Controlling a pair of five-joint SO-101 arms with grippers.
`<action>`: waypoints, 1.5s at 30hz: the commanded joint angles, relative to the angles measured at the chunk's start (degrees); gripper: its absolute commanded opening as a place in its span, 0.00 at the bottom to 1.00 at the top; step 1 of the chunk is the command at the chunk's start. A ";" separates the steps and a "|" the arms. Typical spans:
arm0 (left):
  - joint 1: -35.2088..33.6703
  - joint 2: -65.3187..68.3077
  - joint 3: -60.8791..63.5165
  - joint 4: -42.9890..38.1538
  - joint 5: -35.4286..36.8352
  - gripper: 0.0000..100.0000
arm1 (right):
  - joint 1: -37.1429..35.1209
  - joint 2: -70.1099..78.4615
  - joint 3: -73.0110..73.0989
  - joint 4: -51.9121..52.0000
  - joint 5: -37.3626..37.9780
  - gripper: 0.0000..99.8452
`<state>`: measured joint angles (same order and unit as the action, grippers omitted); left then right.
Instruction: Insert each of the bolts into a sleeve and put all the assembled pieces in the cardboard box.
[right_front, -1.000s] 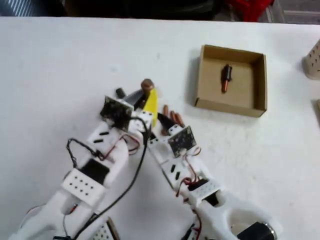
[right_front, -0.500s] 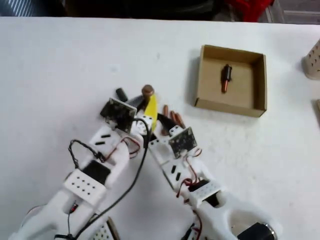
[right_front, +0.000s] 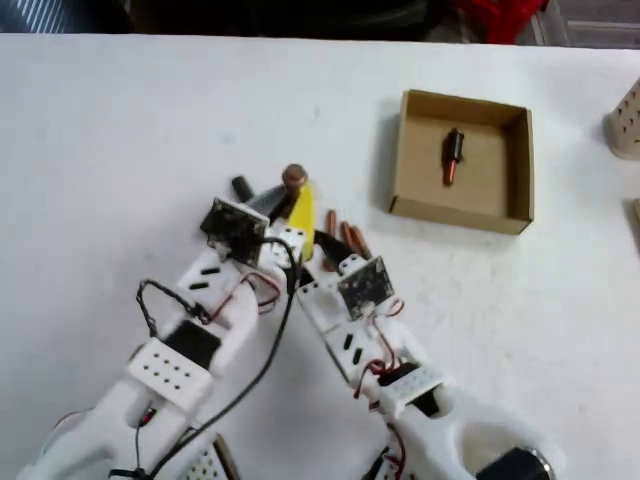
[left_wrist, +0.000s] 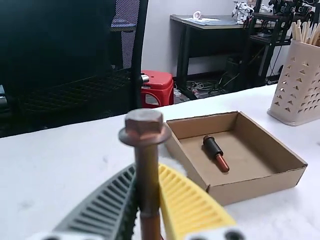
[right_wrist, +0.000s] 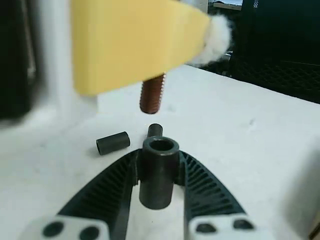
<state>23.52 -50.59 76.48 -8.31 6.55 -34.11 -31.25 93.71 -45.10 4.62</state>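
Observation:
In the left wrist view my left gripper (left_wrist: 148, 172) is shut on a copper bolt (left_wrist: 144, 129), held upright with its hex head on top. In the right wrist view my right gripper (right_wrist: 159, 161) is shut on a black sleeve (right_wrist: 159, 172), its bore facing up. The bolt's threaded end (right_wrist: 151, 95) hangs just above the bore, apart from it and slightly off to one side. In the high view both grippers meet mid-table, left gripper (right_front: 290, 202) over right gripper (right_front: 312, 250). The cardboard box (right_front: 412, 160) holds one assembled piece (right_front: 452, 155).
Loose copper bolts (right_front: 345, 236) lie right of the grippers. A loose sleeve (right_front: 241, 186) lies to their left, and two spare sleeves (right_wrist: 112, 142) lie on the table beyond the held one. A pale slotted holder (left_wrist: 297, 80) stands past the box.
My left gripper with the bolt dipped slightly toward the right gripper, then eased back a little. The right arm has barely moved.

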 joint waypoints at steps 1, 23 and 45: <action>-0.22 0.13 -3.34 -2.99 0.35 0.02 | -0.57 -8.40 1.76 -1.10 -0.18 0.02; 0.92 -0.40 -3.34 -0.79 0.62 0.02 | -2.51 -22.11 2.37 14.81 -0.70 0.02; 0.84 -3.74 -6.15 7.91 0.35 0.02 | -2.86 -22.11 2.37 14.90 -0.18 0.02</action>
<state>23.43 -51.30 74.02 -3.65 6.29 -36.57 -50.95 95.47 -29.89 4.62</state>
